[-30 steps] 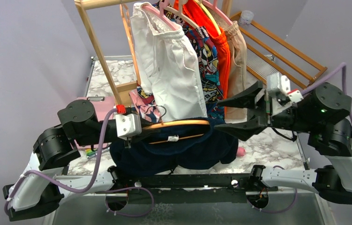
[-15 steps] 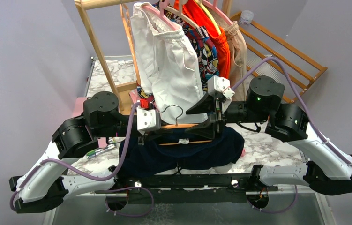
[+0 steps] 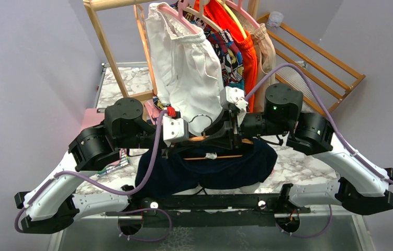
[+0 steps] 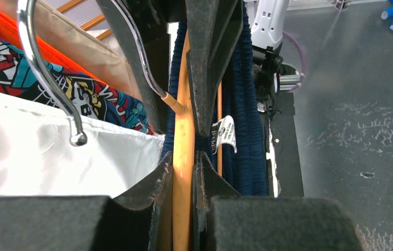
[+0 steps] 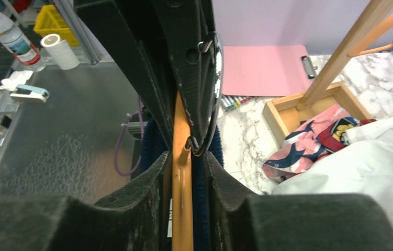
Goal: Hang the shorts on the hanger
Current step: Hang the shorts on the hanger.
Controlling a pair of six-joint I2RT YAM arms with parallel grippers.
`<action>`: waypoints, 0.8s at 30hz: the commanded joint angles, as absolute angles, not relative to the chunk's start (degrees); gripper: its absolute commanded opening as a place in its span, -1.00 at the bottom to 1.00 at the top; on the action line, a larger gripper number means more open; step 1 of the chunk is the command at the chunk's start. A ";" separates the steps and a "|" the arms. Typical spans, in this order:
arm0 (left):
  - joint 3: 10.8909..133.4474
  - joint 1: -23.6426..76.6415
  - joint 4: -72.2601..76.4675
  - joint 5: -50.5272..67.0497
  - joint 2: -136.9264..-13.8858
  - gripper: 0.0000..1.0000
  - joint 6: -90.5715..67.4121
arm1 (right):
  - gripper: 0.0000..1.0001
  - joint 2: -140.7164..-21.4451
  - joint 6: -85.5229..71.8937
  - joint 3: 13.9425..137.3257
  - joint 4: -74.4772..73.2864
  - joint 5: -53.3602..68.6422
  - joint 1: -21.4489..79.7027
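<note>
The navy shorts (image 3: 210,172) hang with the orange-tan wooden hanger (image 3: 220,156) inside their waistband, held up above the table's near edge. My left gripper (image 3: 186,142) is shut on the hanger's left shoulder; in the left wrist view the wood (image 4: 183,130) runs up between its pads (image 4: 184,157), with the shorts (image 4: 244,104) and their white label (image 4: 225,133) behind. My right gripper (image 3: 221,137) sits on the right shoulder beside the metal hook (image 3: 199,119). In the right wrist view its jaws (image 5: 186,157) are closing around the wood (image 5: 182,198), with the navy fabric (image 5: 199,193) behind.
White shorts (image 3: 189,68), a patterned garment and orange shorts (image 3: 246,52) hang on a wooden rack (image 3: 115,57) just behind the hanger. A wooden box with patterned clothes (image 5: 309,141), a pink clipboard (image 5: 265,68) and markers (image 3: 111,167) lie on the marble table. A slatted rack (image 3: 314,63) stands back right.
My right arm swung in from the right and its wide-open jaws narrowed onto the hanger's right shoulder. My left arm carried the hanger and shorts rightward.
</note>
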State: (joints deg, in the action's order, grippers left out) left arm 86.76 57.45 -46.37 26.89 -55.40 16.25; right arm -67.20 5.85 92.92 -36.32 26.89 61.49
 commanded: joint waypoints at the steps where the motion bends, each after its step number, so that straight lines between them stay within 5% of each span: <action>1: 88.18 57.31 -40.11 27.92 -54.65 -1.00 15.89 | -0.51 -67.91 6.64 94.13 -38.43 27.95 61.48; 4: 87.92 57.30 -40.12 27.26 -54.49 -1.00 16.16 | -0.94 -67.81 7.02 93.98 -39.32 28.08 61.48; 7: 87.60 57.31 -40.08 26.30 -54.19 -0.98 16.08 | -0.99 -66.48 6.87 92.51 -38.20 27.25 61.50; 10: 86.88 57.33 -40.08 25.47 -53.21 -0.30 16.06 | -0.99 -64.19 6.68 90.58 -36.29 25.88 61.51; 12: 86.31 57.31 -40.09 24.69 -52.13 -0.08 16.06 | -0.99 -63.00 6.46 89.88 -35.75 25.27 61.48; 24: 82.62 57.33 -40.72 20.15 -47.90 -0.05 15.65 | -0.99 -60.13 5.06 89.67 -35.05 25.46 61.52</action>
State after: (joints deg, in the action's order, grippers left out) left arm 84.27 57.36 -41.45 21.98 -47.79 16.29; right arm -61.49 6.00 88.84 -38.70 26.02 61.49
